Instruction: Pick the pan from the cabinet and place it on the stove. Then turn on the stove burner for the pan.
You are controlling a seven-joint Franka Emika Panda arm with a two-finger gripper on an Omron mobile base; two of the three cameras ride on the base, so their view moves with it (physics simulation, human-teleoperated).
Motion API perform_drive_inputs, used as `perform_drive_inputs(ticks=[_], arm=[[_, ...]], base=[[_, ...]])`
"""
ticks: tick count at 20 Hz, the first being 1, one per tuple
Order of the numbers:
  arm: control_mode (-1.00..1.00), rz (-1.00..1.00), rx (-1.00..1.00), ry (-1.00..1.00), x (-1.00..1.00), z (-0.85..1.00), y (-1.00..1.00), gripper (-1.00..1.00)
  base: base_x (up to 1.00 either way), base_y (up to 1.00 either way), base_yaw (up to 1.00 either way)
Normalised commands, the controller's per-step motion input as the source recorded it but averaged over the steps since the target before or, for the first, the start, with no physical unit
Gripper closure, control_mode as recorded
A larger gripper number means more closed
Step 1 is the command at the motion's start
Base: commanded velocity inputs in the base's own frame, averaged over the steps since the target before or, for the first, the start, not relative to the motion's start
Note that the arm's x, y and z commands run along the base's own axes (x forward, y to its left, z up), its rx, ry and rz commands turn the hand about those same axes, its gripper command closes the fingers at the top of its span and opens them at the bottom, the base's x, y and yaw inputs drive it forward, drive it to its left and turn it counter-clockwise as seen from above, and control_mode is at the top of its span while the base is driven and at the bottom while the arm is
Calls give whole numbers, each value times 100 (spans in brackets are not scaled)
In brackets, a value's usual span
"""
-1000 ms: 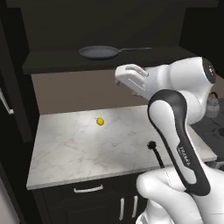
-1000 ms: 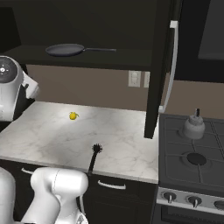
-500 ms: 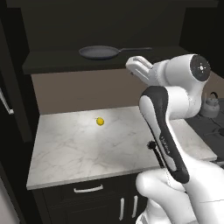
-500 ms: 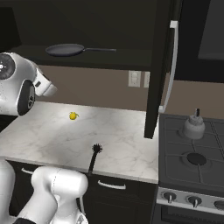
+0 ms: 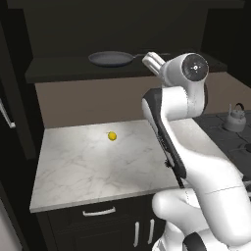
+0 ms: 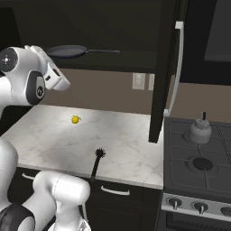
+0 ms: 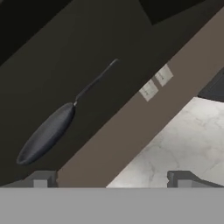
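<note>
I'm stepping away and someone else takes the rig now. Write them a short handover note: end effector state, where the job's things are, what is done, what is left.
End effector: open and empty, raised in front of the cabinet shelf, short of the pan.
Pan: lying on the shelf of the open cabinet, handle pointing toward the stove side.
Stove: right of the marble counter, with a small kettle on a rear burner; knobs along the front edge.
Done: cabinet is open, arm raised toward the shelf.
Left: grasp the pan, carry it to a free burner, turn on that burner's knob.
</note>
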Motion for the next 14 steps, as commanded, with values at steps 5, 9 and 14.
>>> perform_drive_inputs(ticks=[5, 9, 14], arm=[[-100, -16, 0, -2, 68, 6, -19, -100], [-100, -10, 0, -2, 55, 12, -23, -100], [-100, -9, 0, 0, 30, 28, -16, -100]], base=[[0, 0, 0], [0, 0, 0], [0, 0, 0]])
